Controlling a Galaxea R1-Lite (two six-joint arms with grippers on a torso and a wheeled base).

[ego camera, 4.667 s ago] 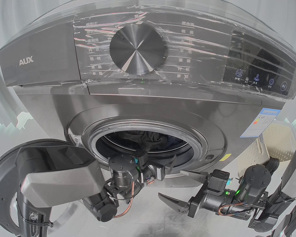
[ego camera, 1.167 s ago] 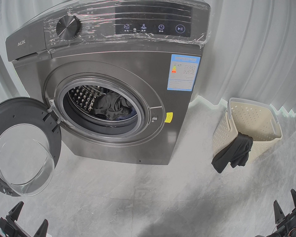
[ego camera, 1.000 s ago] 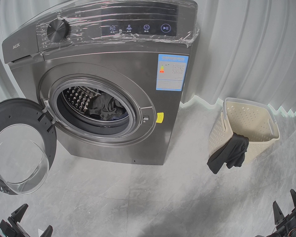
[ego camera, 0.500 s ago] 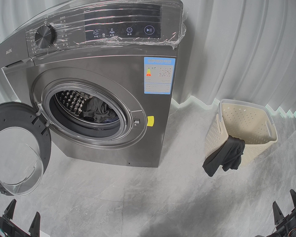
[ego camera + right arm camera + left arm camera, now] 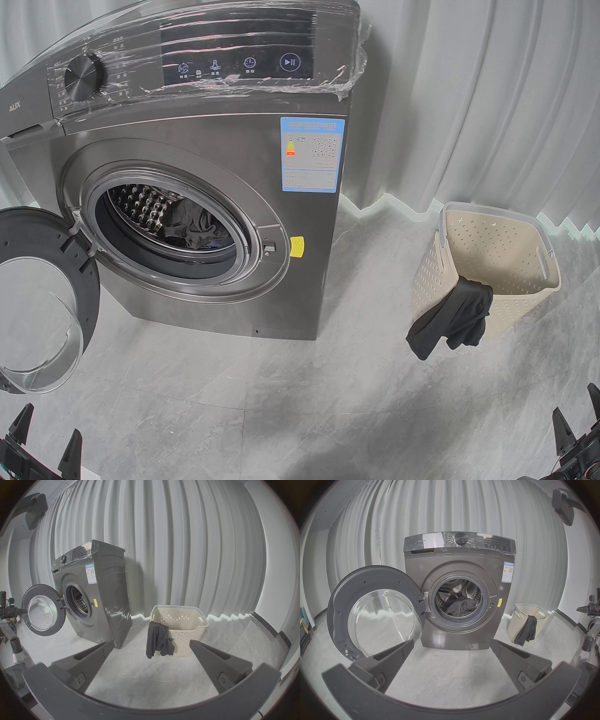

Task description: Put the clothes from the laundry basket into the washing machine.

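A grey washing machine (image 5: 206, 156) stands at the left with its round door (image 5: 37, 300) swung wide. Dark clothes (image 5: 190, 228) lie in the drum, also seen as clothes (image 5: 459, 606) in the left wrist view. The cream laundry basket (image 5: 494, 269) stands on the floor to the right; a black garment (image 5: 453, 315) hangs over its front rim. The basket (image 5: 181, 623) and garment (image 5: 159, 639) face my right gripper (image 5: 150, 655), which is open and empty, well short of them. My left gripper (image 5: 450, 655) is open and empty, facing the machine (image 5: 462, 589) from a distance.
Pale curtains (image 5: 487, 100) run behind the machine and basket. Grey tiled floor (image 5: 312, 400) stretches between me and both. Both grippers' tips poke up at the lower corners of the head view, left gripper (image 5: 47, 437) and right gripper (image 5: 578, 415).
The whole view has pulled back far from the drum opening and keeps shifting, so the machine slides leftward: the camera moved. Both arms have come away from the drum and are empty.
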